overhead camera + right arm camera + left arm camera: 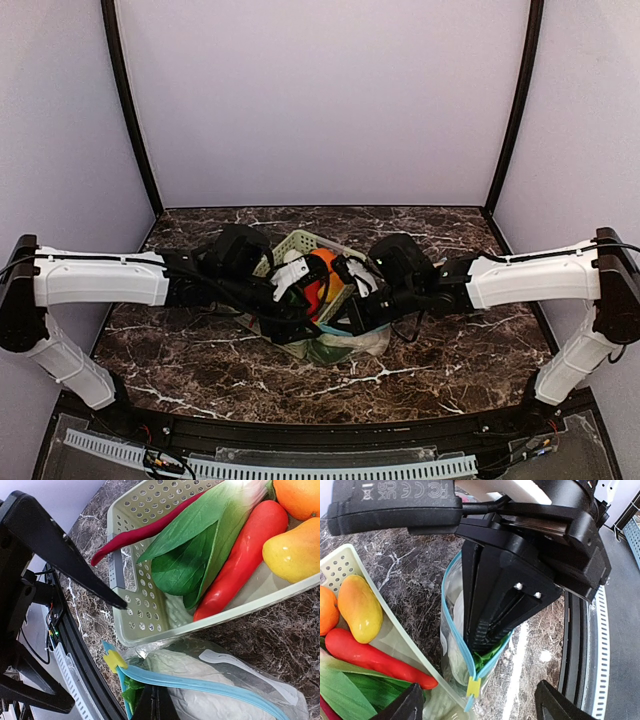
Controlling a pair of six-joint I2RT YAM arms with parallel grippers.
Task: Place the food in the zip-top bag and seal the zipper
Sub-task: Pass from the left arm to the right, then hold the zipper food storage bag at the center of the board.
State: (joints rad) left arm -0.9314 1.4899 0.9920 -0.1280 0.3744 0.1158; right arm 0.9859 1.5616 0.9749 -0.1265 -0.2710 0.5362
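Marble tabletop (200, 370), dark with white veins, carries it all. Both hands crowd its middle, so a knock between them is the first risk.

Basket (145, 605), pale green lattice, sits touching the bag (240, 670) along one side. A hard tug on the bag could drag or tilt it.

The bag lies on the tabletop just beside the basket, with its mouth spread open. Only one spot on its top edge is held, so a piece dropped in may hit the lips and roll off.

Right hand (481, 635) is pinched tight on the bag's top edge at the zipper (200, 685). The plastic looks slick, and if it slips the bag slumps.

Left hand (480, 707) is spread wide and holds nothing. It hovers over the bag's end and the basket rim.

Most of the food is in the basket: greens (200, 545), chilli (240, 560), mango (360, 607) and orange (327, 610). The round ones could squirt out of a grasp.

Inside the bag there is a white piece (200, 700), likely radish, and some leaf near the zipper end.

That leaf sits close under the yellow slider (115, 660) and may jam the seal.
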